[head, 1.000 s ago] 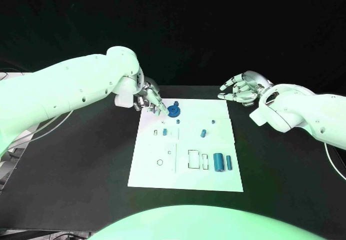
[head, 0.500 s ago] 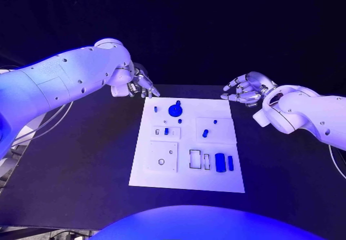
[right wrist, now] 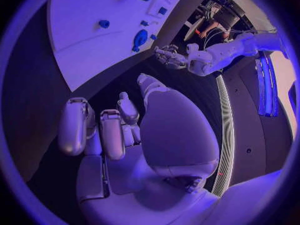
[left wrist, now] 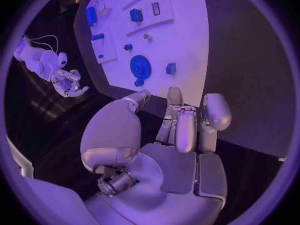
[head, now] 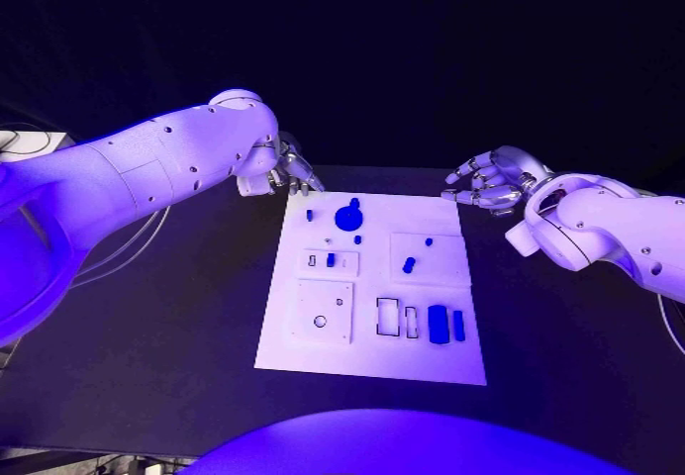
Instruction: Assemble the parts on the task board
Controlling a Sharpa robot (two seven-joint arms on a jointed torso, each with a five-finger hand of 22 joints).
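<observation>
In the head view the white task board (head: 374, 287) lies in the middle of the black table (head: 171, 327), long side running from twelve to six o'clock. The left hand (head: 290, 175) hangs over bare table just off the board's eleven o'clock corner, fingers curled downward around nothing; the right hand (head: 490, 181) sits off the one o'clock corner, fingers loosely curled in, likewise empty. On the board, a round blue knob part (head: 348, 214) stands near the far edge, a small blue peg (head: 409, 264) lies toward three o'clock of centre, and two blue cylinders (head: 445, 325) lie side by side near the five o'clock corner. The left wrist view shows the left hand (left wrist: 181, 125) with fingers bent, holding nothing, above dark table, the board's edge (left wrist: 187, 70) just beyond its fingertips. The right wrist view shows the right hand (right wrist: 119, 125) bent and empty over the table beside the board (right wrist: 81, 50).
</observation>
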